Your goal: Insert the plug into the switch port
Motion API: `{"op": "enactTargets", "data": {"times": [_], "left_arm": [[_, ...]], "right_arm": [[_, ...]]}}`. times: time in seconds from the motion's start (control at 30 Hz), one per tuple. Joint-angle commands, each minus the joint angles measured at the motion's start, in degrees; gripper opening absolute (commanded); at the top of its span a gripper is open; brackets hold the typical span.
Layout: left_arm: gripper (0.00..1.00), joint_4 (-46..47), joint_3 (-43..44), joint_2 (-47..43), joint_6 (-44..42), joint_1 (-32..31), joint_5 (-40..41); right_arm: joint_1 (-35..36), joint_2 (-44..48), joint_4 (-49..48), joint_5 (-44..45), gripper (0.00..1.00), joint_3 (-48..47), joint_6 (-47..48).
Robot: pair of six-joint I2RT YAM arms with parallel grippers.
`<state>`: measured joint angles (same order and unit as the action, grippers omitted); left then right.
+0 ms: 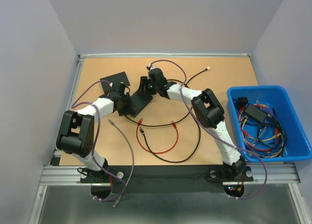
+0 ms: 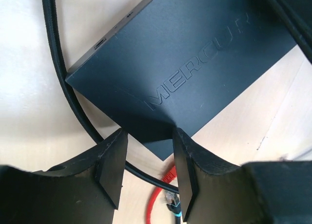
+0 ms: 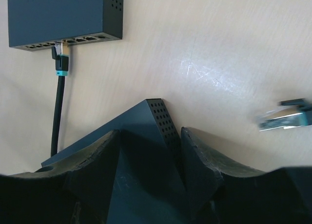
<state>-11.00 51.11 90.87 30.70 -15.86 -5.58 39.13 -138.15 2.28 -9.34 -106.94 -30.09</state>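
Note:
A black Mercury switch [image 1: 138,104] lies mid-table between both grippers. My left gripper [image 1: 124,96] is closed on its near corner [image 2: 195,63], fingers [image 2: 111,165] either side of it. My right gripper [image 1: 147,86] is opening around the opposite corner, one finger against the perforated side [image 3: 165,124]. A second black switch [image 1: 116,81] lies behind; in the right wrist view [image 3: 63,14] a teal-booted plug [image 3: 61,58] sits in one of its ports. A loose teal-booted plug [image 2: 171,203] lies under my left gripper beside a red cable [image 2: 156,195].
A red cable loop [image 1: 163,148], black cables [image 1: 195,136] and a grey cable [image 1: 124,141] lie on the near half of the board. Another loose plug [image 3: 285,118] lies right of my right gripper. A blue bin [image 1: 234,95] of cables stands at the right edge.

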Motion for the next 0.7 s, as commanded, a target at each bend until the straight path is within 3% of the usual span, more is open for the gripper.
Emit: {"op": "enactTargets", "data": {"times": [0.0, 0.3, 0.67], "left_arm": [[0.51, 6.17, 2.23, -0.7, -2.83, 1.18, 3.12], [0.51, 4.15, 8.3, 1.85, -5.21, 2.23, 4.88], [0.51, 3.88, 9.1, 1.77, -3.89, 2.85, 3.92]], "right_arm": [[4.64, 0.77, 4.04, -3.93, 0.57, 2.95, -1.82], [2.17, 9.72, 4.66, 0.11, 0.7, 9.55, 4.23], [2.17, 20.63, 7.03, 2.84, 0.75, 13.6, 8.38]]}}
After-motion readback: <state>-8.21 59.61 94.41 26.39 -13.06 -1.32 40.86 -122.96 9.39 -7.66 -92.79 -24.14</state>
